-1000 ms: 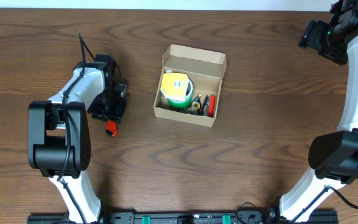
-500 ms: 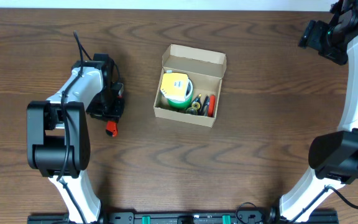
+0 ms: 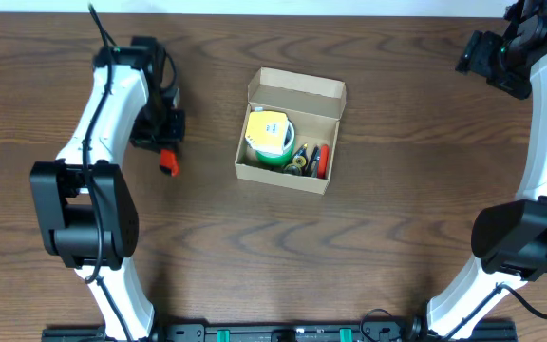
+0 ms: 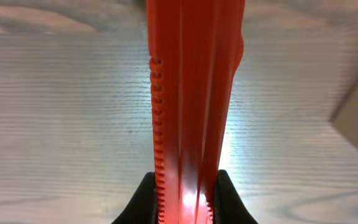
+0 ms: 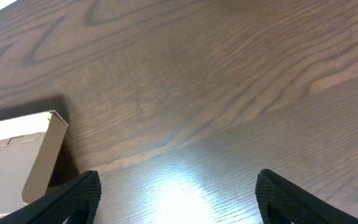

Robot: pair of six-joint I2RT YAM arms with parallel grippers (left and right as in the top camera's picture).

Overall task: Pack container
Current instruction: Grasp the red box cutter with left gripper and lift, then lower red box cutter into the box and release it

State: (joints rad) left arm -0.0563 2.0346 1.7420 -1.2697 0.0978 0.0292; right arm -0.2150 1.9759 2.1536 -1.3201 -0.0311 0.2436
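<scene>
- Locate the container [image 3: 297,88] near mid-table, flap lid hinged open toward the far edge, well apart from both arms
- Note inside it a yellow-and-green roll [image 3: 267,133] on the left side and a cluster of small pen-like items [image 3: 311,160] on the right, with little bare floor between them
- Find the left gripper [image 3: 167,160] off to the left of the box, clear of it, pinching a red ribbed tool [image 4: 194,93], with both fingers pressed against the sides of the red body
- Find the right gripper [image 5: 173,199] at the far right corner, fingers spread, nothing between them, bare table [image 5: 229,74] beneath
- Expect slip or pivot during the carry: probable cause, a narrow pinch on a smooth plastic body
- Expect trouble at insertion: too low an approach could catch a wall and shove the light box; release onto the roll could leave the tool propped up and prevent lid closure
</scene>
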